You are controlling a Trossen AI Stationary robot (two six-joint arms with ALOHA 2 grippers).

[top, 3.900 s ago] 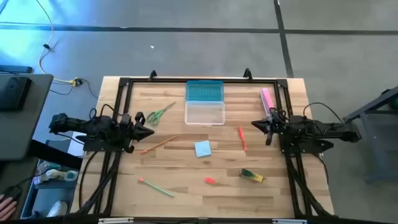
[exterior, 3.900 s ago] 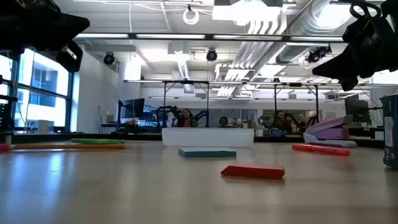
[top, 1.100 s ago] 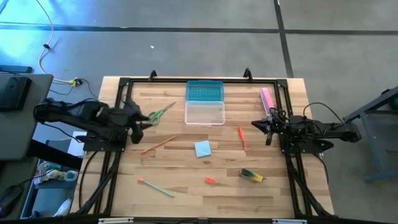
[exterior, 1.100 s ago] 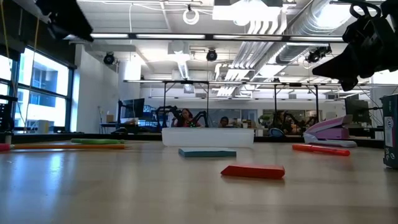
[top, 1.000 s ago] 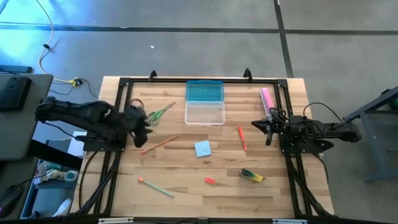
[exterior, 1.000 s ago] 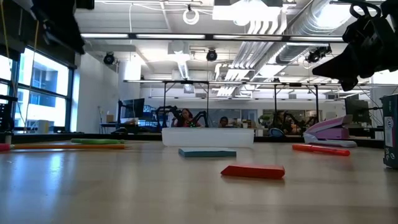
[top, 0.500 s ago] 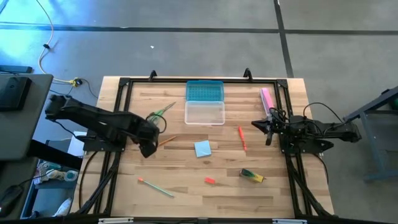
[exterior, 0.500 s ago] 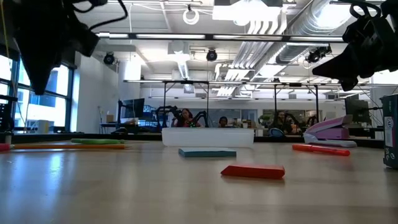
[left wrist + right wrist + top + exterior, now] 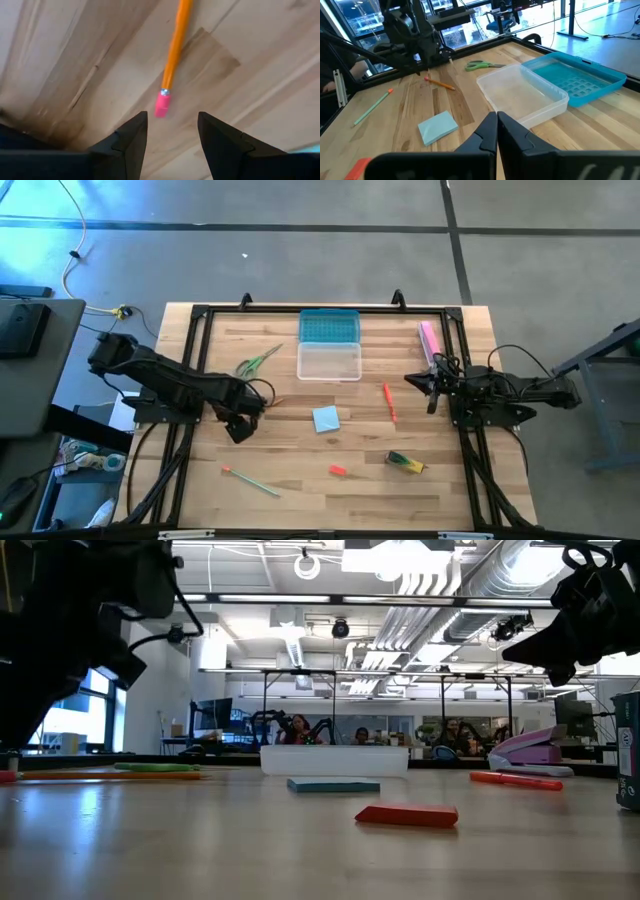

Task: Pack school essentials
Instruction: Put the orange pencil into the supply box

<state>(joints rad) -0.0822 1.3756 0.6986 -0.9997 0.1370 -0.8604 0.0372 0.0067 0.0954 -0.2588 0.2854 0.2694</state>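
Left wrist view: the left gripper [image 9: 170, 132] hovers partly open above the orange pencil's [image 9: 175, 47] pink eraser end, gripping nothing; the right gripper [image 9: 497, 131] waits closed, empty.

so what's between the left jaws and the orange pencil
Nothing but bare wood: in the left wrist view the left gripper is open, just short of the orange pencil and its pink eraser.

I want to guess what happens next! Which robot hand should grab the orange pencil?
The left hand, I think. It hovers open right over the orange pencil, by its pink eraser end. The right hand is shut and waits across the table by the pink bar.
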